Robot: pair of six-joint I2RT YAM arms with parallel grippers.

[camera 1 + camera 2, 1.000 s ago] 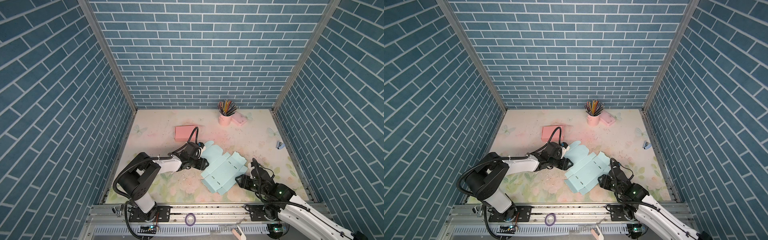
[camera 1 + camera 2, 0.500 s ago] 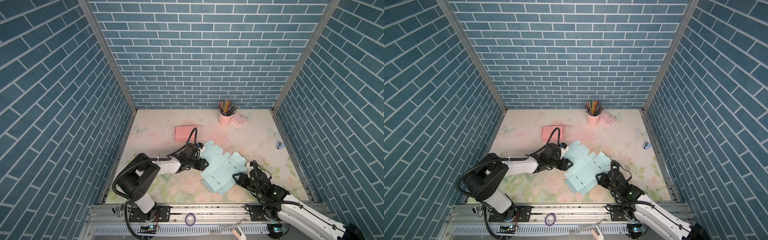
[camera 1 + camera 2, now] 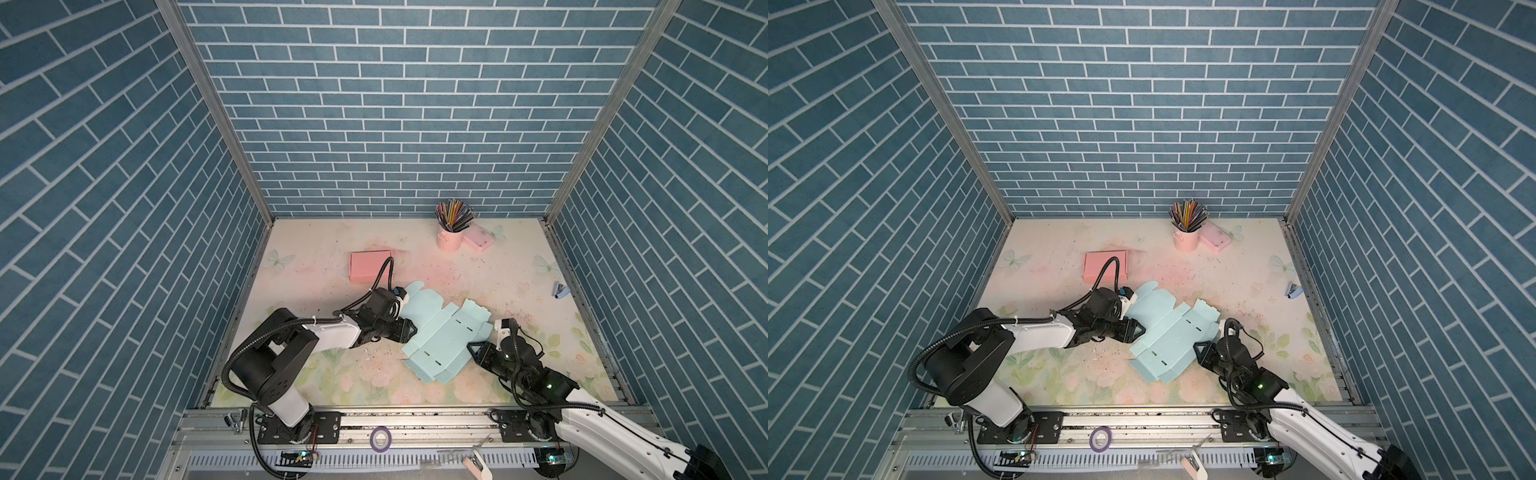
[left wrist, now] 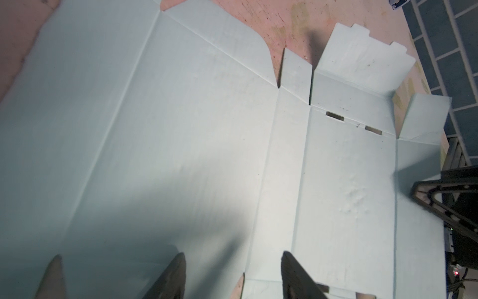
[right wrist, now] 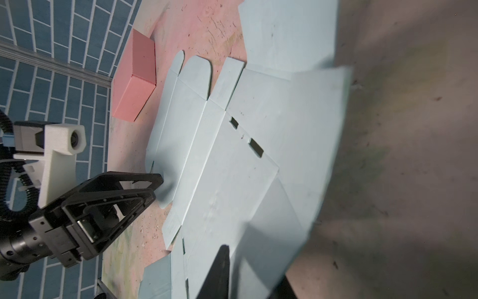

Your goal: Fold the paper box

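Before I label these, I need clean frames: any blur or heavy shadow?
Right wrist view: the paper box is sharp mid-sheet, blurred nearest the lens. Left wrist view: sharp, a dark shadow across the box. Both top views: crisp, evenly lit.

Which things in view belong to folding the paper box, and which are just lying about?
Part of the job:
light blue flat paper box
left gripper and right gripper, at its opposite edges

Lying about:
pink box
pink cup of coloured pencils
pink case beside the cup
small blue object
purple tape roll
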